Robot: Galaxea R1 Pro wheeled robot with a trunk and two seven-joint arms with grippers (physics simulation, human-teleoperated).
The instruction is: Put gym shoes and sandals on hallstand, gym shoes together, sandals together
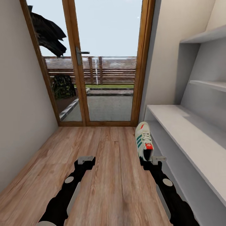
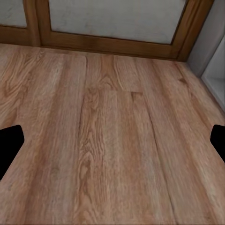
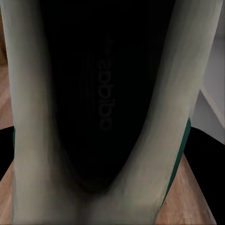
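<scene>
My right gripper (image 1: 153, 158) is clamped on the heel end of one gym shoe (image 1: 143, 140), a cream-white sneaker with green side stripes and a red-orange tongue tag. I hold it out ahead of me with its toe pointing toward the glazed door (image 1: 91, 62), above the corridor floor (image 1: 106, 175) and just beside the front edge of the hallstand (image 1: 188, 135), toward the end of the hallstand nearest the door. The shoe does not rest on the hallstand's flat top; I cannot tell how far it hangs clear of the planks. Through my right wrist camera I look straight into the shoe's dark opening (image 3: 103, 103), with its pale collar walls on both sides, a strip of green on its flank, and a sliver of wood floor behind.

My left gripper (image 1: 86, 160) hangs over bare planks, well away from the hallstand, on the far side of the shoe from it. Its fingers (image 2: 9, 145) stand wide apart with nothing between them; my left wrist camera shows wood grain between the two dark tips, the door's wooden frame (image 2: 108, 44) beyond, and a corner of the hallstand's pale end.
</scene>
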